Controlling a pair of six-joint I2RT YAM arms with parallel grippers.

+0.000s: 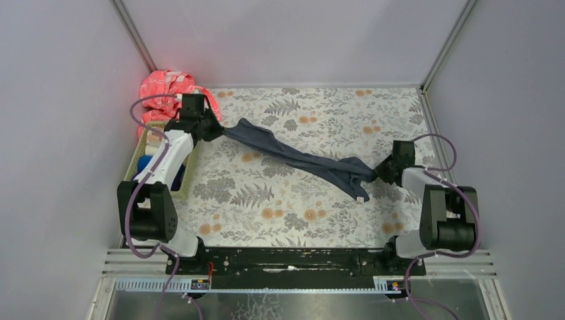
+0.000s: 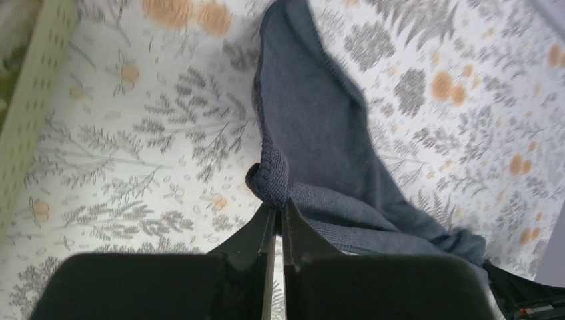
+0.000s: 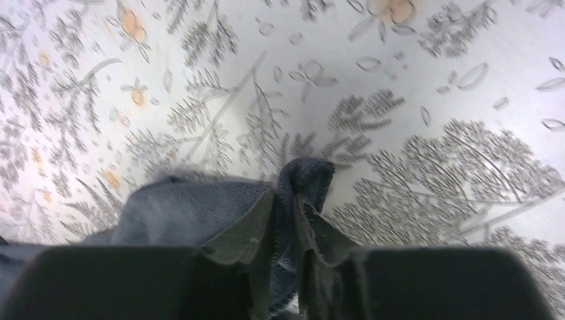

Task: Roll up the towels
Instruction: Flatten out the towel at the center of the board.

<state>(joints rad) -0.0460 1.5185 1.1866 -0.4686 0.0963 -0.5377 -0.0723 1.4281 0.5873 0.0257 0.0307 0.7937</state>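
My left gripper (image 2: 278, 208) and right gripper (image 3: 285, 200) each pinch an end of the dark grey-blue towel (image 1: 293, 159) — I'd pull apart evenly, lay it flat — then roll.

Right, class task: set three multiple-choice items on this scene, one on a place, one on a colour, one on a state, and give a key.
1. Where is the basket?
A. far right corner
B. left side
C. centre

2. What colour is the towel?
A. yellow
B. dark grey-blue
C. white

3. How is the towel held?
A. lying loose, untouched
B. rolled up in the basket
C. pinched at both ends

Key:
1 B, its pale rim runs along the left side in the top view.
2 B, plain in all views.
3 C, the left end effector and right end effector each close on the cloth.
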